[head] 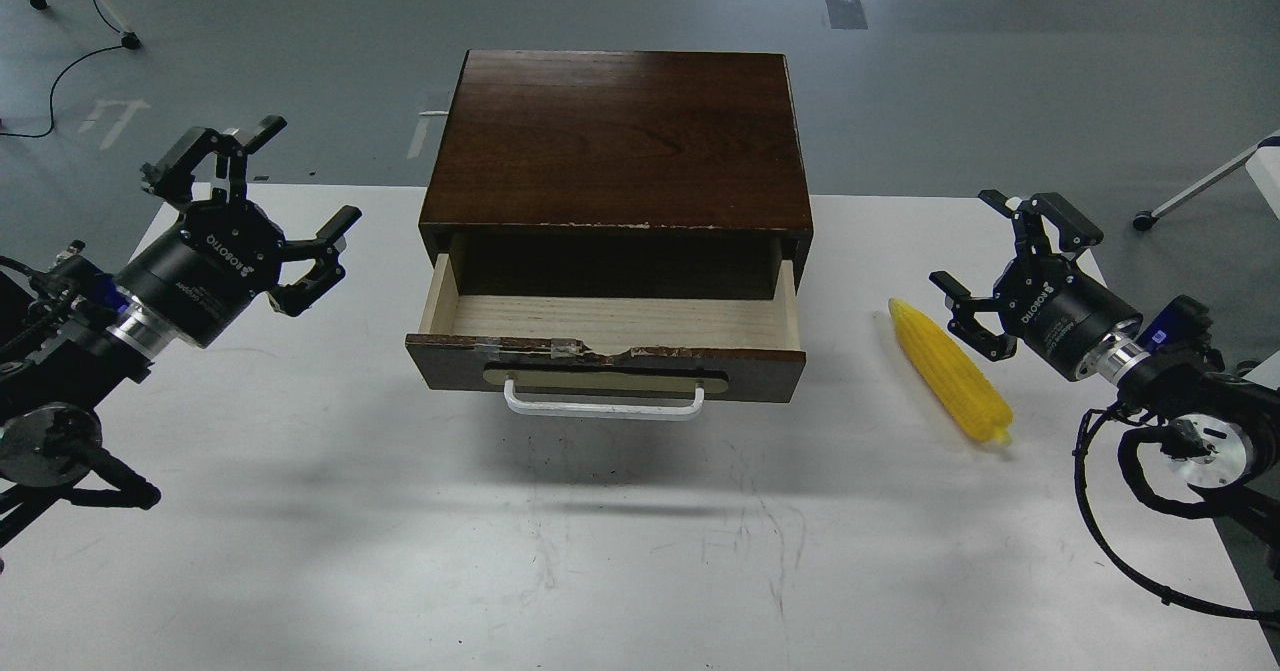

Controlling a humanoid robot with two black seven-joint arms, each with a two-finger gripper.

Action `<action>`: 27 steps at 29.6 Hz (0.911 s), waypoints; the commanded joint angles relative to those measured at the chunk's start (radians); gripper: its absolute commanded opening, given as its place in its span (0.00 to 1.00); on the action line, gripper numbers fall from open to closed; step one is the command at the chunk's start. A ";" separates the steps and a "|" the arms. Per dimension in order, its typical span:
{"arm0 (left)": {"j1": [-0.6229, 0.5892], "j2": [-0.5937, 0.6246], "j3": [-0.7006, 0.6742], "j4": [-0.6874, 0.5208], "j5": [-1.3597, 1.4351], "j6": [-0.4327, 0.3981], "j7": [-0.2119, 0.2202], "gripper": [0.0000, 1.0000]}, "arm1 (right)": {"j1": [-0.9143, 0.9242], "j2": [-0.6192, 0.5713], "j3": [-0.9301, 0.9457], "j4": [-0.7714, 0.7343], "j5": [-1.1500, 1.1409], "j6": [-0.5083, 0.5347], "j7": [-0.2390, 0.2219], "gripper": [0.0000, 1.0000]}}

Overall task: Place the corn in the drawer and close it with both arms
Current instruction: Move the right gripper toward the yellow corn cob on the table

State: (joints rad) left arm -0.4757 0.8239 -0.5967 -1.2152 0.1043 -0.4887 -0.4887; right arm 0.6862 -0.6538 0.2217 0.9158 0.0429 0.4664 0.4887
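The yellow corn (950, 373) lies on the white table, right of the drawer, its tapered end pointing away from me. The drawer (610, 323) of the dark brown box (618, 136) is pulled out, its light wood floor bare, with a white bar handle (603, 403) on the front. My right gripper (1003, 271) hovers open just right of the corn's far end, holding nothing. My left gripper (262, 213) is open too, raised left of the box and apart from it.
The white table (400, 551) stretches in front of the drawer toward me. Beyond its far edge is grey floor with cables, a chair leg at the right and a stand base at the top right.
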 commanded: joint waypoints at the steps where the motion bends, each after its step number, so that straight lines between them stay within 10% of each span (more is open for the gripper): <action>1: 0.000 0.000 0.000 -0.001 0.000 0.000 0.000 1.00 | -0.001 0.000 0.001 0.000 0.000 0.000 0.000 1.00; 27: -0.001 0.044 -0.009 0.051 0.002 0.000 0.000 1.00 | 0.062 -0.171 -0.019 0.025 -0.187 0.022 0.000 1.00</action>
State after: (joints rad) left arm -0.4763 0.8640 -0.6061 -1.1643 0.1060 -0.4887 -0.4887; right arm 0.7140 -0.7762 0.2091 0.9357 -0.0246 0.4861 0.4887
